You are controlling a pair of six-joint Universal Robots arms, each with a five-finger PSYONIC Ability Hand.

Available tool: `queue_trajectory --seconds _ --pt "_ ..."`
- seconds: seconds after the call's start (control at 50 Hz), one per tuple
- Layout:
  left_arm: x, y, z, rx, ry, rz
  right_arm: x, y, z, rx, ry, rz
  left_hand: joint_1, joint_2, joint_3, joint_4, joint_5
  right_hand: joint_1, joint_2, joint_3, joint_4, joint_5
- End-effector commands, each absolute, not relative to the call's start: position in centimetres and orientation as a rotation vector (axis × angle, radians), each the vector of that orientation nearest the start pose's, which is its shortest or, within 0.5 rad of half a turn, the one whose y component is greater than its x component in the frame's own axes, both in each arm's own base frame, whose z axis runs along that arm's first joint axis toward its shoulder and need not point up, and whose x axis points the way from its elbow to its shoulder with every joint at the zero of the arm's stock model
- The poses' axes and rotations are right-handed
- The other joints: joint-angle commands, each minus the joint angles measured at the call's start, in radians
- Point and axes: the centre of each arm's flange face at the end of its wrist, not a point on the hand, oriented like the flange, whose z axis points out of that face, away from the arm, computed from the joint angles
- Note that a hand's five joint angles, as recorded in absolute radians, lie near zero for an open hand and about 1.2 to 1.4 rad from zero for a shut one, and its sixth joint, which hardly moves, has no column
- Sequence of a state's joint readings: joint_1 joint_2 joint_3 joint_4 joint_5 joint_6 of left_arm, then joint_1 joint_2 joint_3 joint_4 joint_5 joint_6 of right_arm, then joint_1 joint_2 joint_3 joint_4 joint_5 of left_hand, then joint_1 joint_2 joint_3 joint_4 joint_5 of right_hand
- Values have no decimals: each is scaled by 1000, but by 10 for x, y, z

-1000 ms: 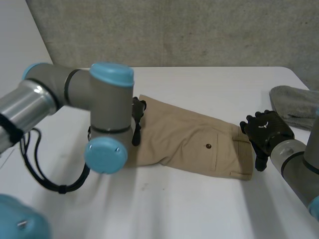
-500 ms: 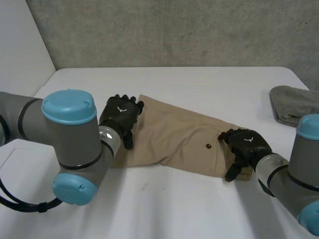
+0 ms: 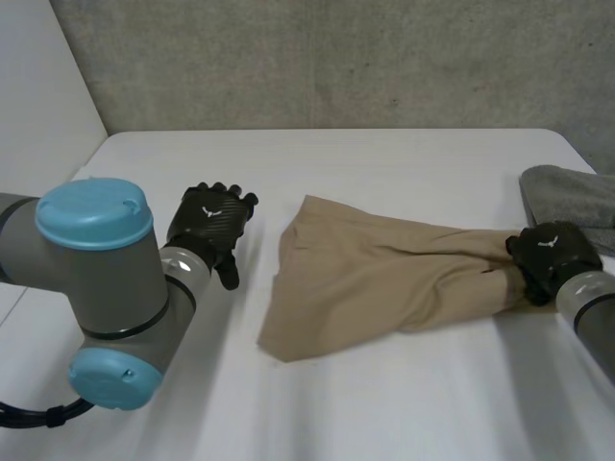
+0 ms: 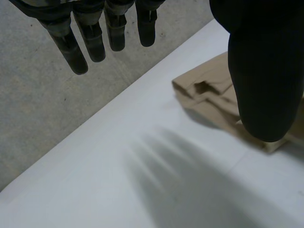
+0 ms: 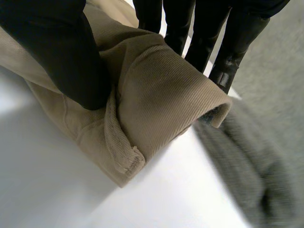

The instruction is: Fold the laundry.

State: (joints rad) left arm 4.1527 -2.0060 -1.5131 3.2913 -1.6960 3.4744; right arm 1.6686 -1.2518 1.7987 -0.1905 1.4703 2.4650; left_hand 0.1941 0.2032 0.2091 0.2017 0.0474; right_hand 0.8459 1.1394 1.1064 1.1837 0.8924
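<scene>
The tan cloth [image 5: 156,95] pinched in the right hand [image 5: 57,52] is a matt woven fabric with fine ribs and a stitched hem. Just beside this hand the grey towel [image 5: 256,175] looks soft and fuzzy. The table [image 3: 384,403] is white, smooth and matt. The left hand [image 3: 213,221] is black, with a woven pattern on its back; the wall [image 3: 336,58] beyond its fingertips is rough concrete.

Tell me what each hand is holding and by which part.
The right hand pinches the tan shorts by their bunched end beside the grey cloth. The left hand holds nothing, its fingers straight, apart from the shorts.
</scene>
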Motion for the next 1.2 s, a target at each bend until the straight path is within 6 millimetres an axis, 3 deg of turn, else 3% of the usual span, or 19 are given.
queue_trajectory --seconds 0.02,0.12,0.18,0.2,0.24,0.26,0.32,0.36,0.4,0.42,0.44,0.48,0.54,0.66,0.74,0.8,0.94,0.98,1.2 --pt "-291 -243 192 955 2306 -1972 186 -307 189 -1534 2466 -2010 -16 -25 -31 -23 -44 550 257 290 213 329" --pt "-286 -242 194 944 2303 -1970 245 -291 221 -1744 2159 -2125 -16 -25 -31 -23 -44 550 257 290 213 329" --pt "-284 -243 194 935 2302 -1970 271 -281 224 -1827 2019 -2142 -16 -25 -31 -23 -44 550 257 290 213 329" --pt "-282 -245 196 922 2297 -1975 294 -270 220 -1924 1885 -2129 -16 -25 -31 -23 -44 550 257 290 213 329" --pt "-281 -247 198 910 2294 -1981 317 -255 214 -2020 1739 -2103 -19 -28 -34 -26 -47 550 257 290 213 329" --pt "-281 -247 199 906 2291 -1985 337 -239 206 -2115 1584 -2062 -19 -28 -34 -26 -47 550 257 290 213 329" --pt "-280 -250 201 893 2283 -1996 359 -215 189 -2226 1376 -1976 -20 -29 -35 -27 -47 550 257 290 213 329" --pt "-281 -253 204 881 2268 -2021 369 -203 168 -2294 1273 -1861 -20 -29 -35 -27 -47 550 257 290 213 329" --pt "-282 -254 206 870 2261 -2041 371 -197 157 -2310 1243 -1785 -20 -29 -35 -27 -47 522 229 262 185 301" --pt "-282 -255 208 866 2257 -2049 372 -192 152 -2312 1229 -1728 -20 -29 -35 -27 -47 136 -158 -125 -202 -86" --pt "-284 -257 211 854 2248 -2076 373 -191 153 -2301 1225 -1720 -20 -29 -35 -27 -47 -51 -345 -312 -389 -272" --pt "-286 -259 216 837 2240 -2099 374 -192 156 -2265 1239 -1720 -20 -29 -35 -27 -47 -293 -587 -554 -631 -514" --pt "-290 -262 223 812 2235 -2145 376 -202 171 -2071 1366 -1746 -20 -29 -35 -27 -47 -660 -954 -921 -998 -881" --pt "-308 -264 236 781 2254 -2253 345 -236 228 -1368 1717 -1712 -20 -29 -35 -27 -47 -671 -965 -932 -1009 -892" --pt "-332 -256 238 837 2274 -2313 325 -252 250 -1034 1823 -1667 -20 -29 -35 -27 -47 -671 -965 -932 -1009 -892" --pt "-343 -253 234 866 2295 -2317 309 -267 253 -880 1887 -1645 -20 -29 -35 -27 -47 -671 -965 -932 -1009 -892" --pt "-374 -237 210 974 2465 -2199 297 -276 241 -816 2030 -1572 -20 -29 -35 -27 -47 -671 -965 -932 -1009 -892" --pt "-380 -235 199 998 2528 -2124 299 -279 226 -818 2076 -1530 -20 -29 -35 -27 -47 -671 -965 -932 -1009 -892" --pt "-376 -238 158 990 2664 -1769 306 -294 160 -902 2203 -1394 5 -4 -10 -3 -23 -671 -965 -932 -1009 -892"
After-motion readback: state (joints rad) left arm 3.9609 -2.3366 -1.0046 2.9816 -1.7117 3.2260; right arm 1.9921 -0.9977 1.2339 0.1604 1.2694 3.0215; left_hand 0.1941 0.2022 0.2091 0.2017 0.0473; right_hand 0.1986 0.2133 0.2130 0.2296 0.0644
